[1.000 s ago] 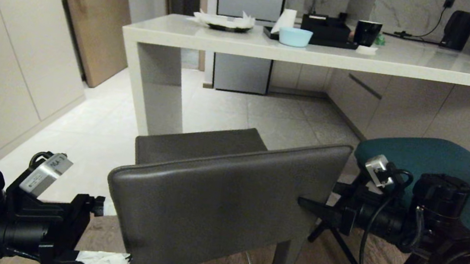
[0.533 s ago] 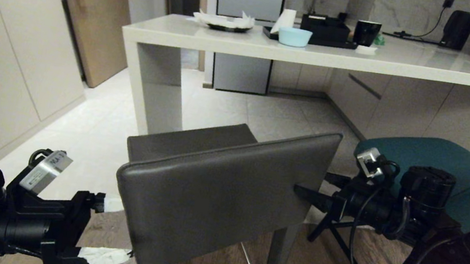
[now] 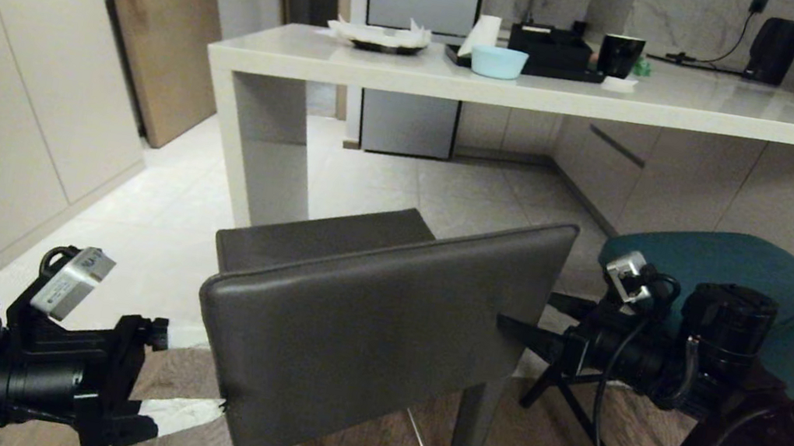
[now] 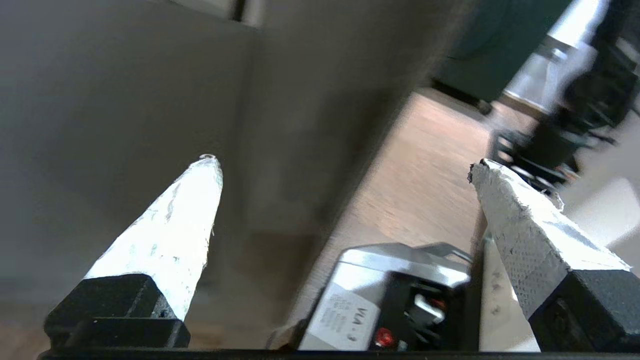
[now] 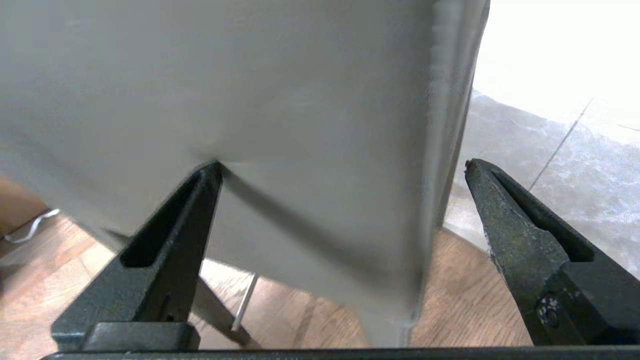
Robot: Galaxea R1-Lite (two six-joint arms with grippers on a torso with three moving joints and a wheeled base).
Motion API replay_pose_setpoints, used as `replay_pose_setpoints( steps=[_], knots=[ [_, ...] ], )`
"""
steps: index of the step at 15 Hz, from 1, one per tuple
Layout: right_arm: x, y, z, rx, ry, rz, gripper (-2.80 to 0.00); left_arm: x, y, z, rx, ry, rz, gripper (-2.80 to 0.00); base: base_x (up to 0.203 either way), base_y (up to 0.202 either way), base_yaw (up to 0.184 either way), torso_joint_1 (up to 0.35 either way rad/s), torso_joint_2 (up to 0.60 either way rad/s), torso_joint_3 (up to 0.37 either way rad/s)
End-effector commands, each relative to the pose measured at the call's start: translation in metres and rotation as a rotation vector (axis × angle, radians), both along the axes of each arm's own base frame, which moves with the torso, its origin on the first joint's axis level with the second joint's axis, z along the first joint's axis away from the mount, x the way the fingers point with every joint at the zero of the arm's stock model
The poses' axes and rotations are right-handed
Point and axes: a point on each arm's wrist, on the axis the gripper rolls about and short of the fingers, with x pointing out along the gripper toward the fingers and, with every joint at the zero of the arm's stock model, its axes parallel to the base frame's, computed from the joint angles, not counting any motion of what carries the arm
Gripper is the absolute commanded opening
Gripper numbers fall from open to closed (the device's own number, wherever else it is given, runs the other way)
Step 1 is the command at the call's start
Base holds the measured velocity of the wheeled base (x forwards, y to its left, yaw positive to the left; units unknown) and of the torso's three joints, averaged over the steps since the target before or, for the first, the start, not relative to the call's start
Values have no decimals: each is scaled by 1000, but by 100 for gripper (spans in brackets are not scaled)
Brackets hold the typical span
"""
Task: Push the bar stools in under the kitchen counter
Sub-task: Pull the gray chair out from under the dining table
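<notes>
The dark grey bar stool [image 3: 373, 330] stands in the middle, its square back towards me, short of the kitchen counter [image 3: 542, 97]. The teal bar stool [image 3: 737, 266] stands to its right, also out from the counter. My right gripper [image 3: 525, 313] is open at the grey back's right edge. In the right wrist view [image 5: 341, 164] one black fingertip [image 5: 207, 175] presses the grey back [image 5: 300, 100] and the other stands past its edge. My left gripper [image 3: 184, 380] is open at the back's lower left corner. Its white-taped finger [image 4: 170, 225] lies against the grey back [image 4: 150, 75].
On the counter are a pale blue bowl [image 3: 498, 62], a black tray [image 3: 549, 49], a black mug [image 3: 619, 55] and a plate with paper [image 3: 382, 36]. The counter's side panel [image 3: 262, 148] is beyond the grey stool, to its left. Cupboards [image 3: 6, 102] line the left wall.
The grey stool has slid a little towards the counter, with the right gripper following against its back. The left gripper has drawn slightly to the left.
</notes>
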Motion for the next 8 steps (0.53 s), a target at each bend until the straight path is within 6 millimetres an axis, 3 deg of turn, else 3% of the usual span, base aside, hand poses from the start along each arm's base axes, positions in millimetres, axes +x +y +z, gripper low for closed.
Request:
replay_pose_setpoints(
  steps=[1, 3, 6, 8],
  knots=[
    [-24, -4, 19, 12, -45, 15, 0, -3, 15, -1, -1, 5, 71, 0, 0, 0, 0, 0, 0, 0],
    [-48, -9, 26, 14, -48, 22, 0, -16, 23, 1, 4, 8, 142, 0, 0, 0, 0, 0, 0, 0],
    [-82, -11, 37, 23, -77, 44, 0, -18, 26, 7, 22, -28, 311, 0, 0, 0, 0, 0, 0, 0],
    [-94, -15, 44, 20, -104, -81, 0, -18, 29, 12, 33, -54, 475, 0, 0, 0, 0, 0, 0, 0]
  ],
)
